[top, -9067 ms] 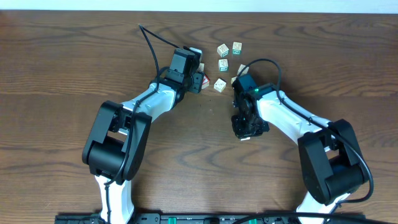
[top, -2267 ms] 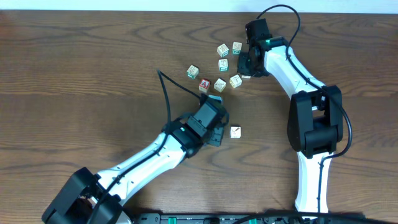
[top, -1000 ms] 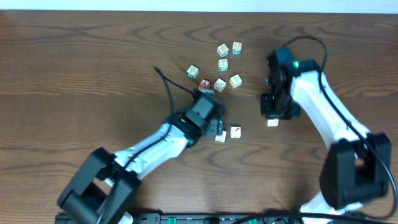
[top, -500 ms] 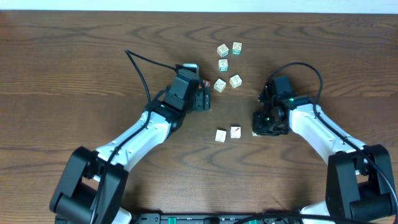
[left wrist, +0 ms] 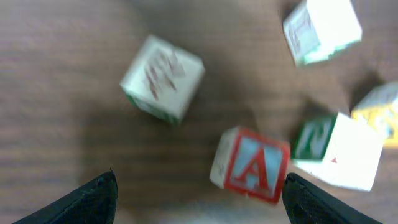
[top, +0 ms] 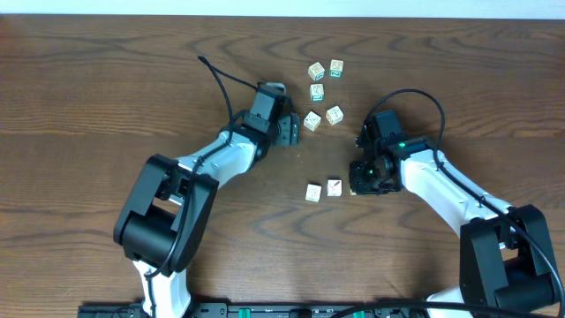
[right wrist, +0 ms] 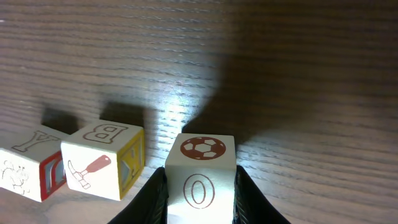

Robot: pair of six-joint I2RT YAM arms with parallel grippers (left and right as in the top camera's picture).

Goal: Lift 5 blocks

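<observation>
Right wrist view crops the right tool point(right wrist: 199, 198) clamped on a block point(right wrist: 201, 163); left tool point(left wrist: 199, 194) gapes, tips only.

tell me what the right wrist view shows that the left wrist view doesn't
Only the right wrist view: the right hand gripping a ball-and-O block, with a B block and a Y block beside it. Only the left wrist view: the open left hand near a red A cube and a tilted pale block. Both: the dark wood table.
</observation>
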